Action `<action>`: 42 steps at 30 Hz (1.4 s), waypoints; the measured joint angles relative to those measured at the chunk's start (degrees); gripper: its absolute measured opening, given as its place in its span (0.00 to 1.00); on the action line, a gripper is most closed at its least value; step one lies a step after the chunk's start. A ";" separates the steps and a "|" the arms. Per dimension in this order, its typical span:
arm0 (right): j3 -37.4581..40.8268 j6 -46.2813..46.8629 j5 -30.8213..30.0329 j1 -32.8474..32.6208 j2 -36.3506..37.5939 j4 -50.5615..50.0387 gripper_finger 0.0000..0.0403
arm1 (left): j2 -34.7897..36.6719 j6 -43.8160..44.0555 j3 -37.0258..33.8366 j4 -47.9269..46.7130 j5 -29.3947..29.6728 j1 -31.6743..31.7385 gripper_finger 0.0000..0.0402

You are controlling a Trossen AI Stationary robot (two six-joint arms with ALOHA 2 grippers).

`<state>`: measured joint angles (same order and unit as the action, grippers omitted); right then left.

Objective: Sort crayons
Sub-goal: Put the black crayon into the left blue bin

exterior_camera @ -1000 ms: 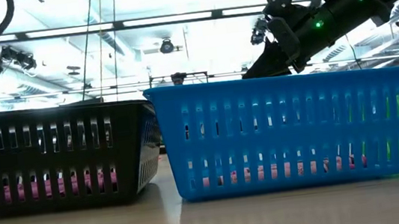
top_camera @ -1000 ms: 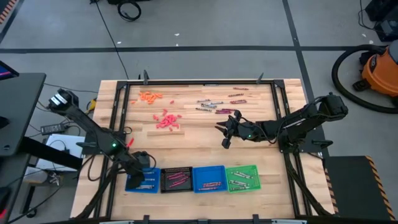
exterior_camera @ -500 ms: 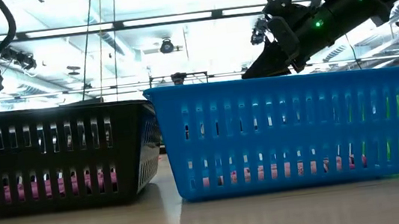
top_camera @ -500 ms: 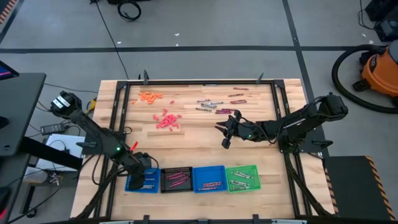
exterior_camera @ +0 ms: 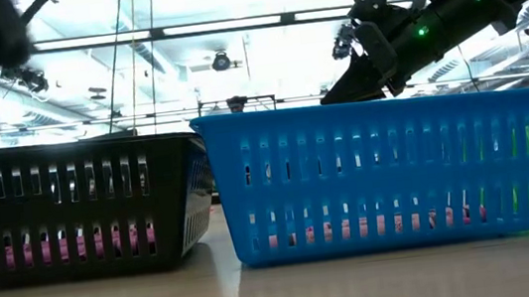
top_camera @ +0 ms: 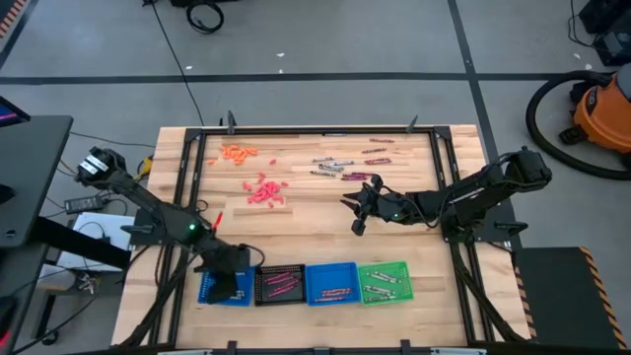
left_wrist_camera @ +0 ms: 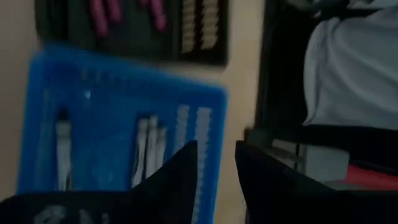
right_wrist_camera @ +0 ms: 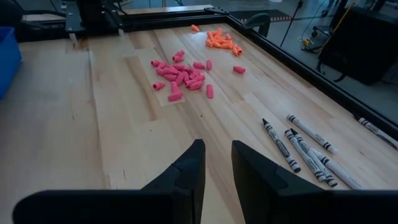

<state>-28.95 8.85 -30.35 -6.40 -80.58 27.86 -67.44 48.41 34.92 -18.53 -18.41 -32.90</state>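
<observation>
The left tool [top_camera: 226, 286] hung over the leftmost blue tray [top_camera: 209, 292] at the near edge of the bench [top_camera: 296, 217]; in the left wrist view its two fingers [left_wrist_camera: 180, 174] stood parted with a clear gap and nothing between them, above grey crayons [left_wrist_camera: 146, 149] lying in that tray. Next along the row sat the black tray [top_camera: 280, 283] with magenta crayons [top_camera: 281, 282], then a second blue tray [top_camera: 331, 282] holding reddish sticks, then the green tray [top_camera: 384, 281] with grey ones. The right tool [top_camera: 357, 209] hovered over the bare middle of the bench — its fingers [right_wrist_camera: 186, 168] partly open and empty, seen in the right wrist view. Just beyond it, toward the far right part of the bench, loose crayons [top_camera: 345, 168] lay scattered, grey and maroon; the wrist view showed several grey ones [right_wrist_camera: 298, 149] side by side on the wood. A heap of small pink pieces [top_camera: 266, 190] lay near the middle-left, and a smaller cluster of orange pieces [top_camera: 237, 153] sat by the far left corner — both well apart from the trays. In the low view the black tray [exterior_camera: 82, 209] and blue tray [exterior_camera: 387, 169] filled the front, with pink showing through their slots.
</observation>
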 joint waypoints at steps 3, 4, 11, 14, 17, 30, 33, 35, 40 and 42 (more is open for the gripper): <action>0.00 0.01 0.00 -0.01 0.00 0.07 0.21 | -0.03 -3.37 1.49 -0.04 0.17 3.45 0.30; 0.00 -0.01 0.00 -0.01 0.00 0.15 0.21 | -0.10 -4.79 1.80 -0.05 0.24 4.71 0.30; 0.00 -0.45 0.00 -0.01 0.00 0.85 0.21 | -7.49 -20.28 5.74 1.62 -3.79 15.37 0.30; 0.00 -0.49 0.01 0.05 0.00 0.98 0.21 | -12.00 -28.48 8.83 -0.26 -4.28 20.09 0.30; 0.00 -0.49 0.02 0.05 0.00 1.01 0.21 | -15.40 -35.47 12.02 -0.24 -4.27 24.94 0.30; 0.02 -1.84 0.02 0.05 0.00 1.45 0.21 | -33.70 -48.56 26.45 6.13 1.71 45.17 0.30; 0.02 -2.04 0.02 0.05 0.00 1.14 0.21 | -37.76 -50.13 28.44 9.98 6.25 47.88 0.30; 0.02 -2.39 0.00 0.05 0.00 1.07 0.21 | -39.43 -53.02 29.51 11.67 9.92 48.90 0.30; 0.02 -2.52 0.00 0.05 -0.02 0.84 0.21 | -41.93 -61.70 31.69 12.61 16.89 49.62 0.30; 0.02 -2.66 0.00 0.05 -0.02 0.90 0.21 | -42.87 -62.96 32.03 11.94 17.07 50.18 0.30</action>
<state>-28.93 6.20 -30.35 -6.35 -80.60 28.76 -110.31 -14.55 66.95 -6.58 -1.35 17.28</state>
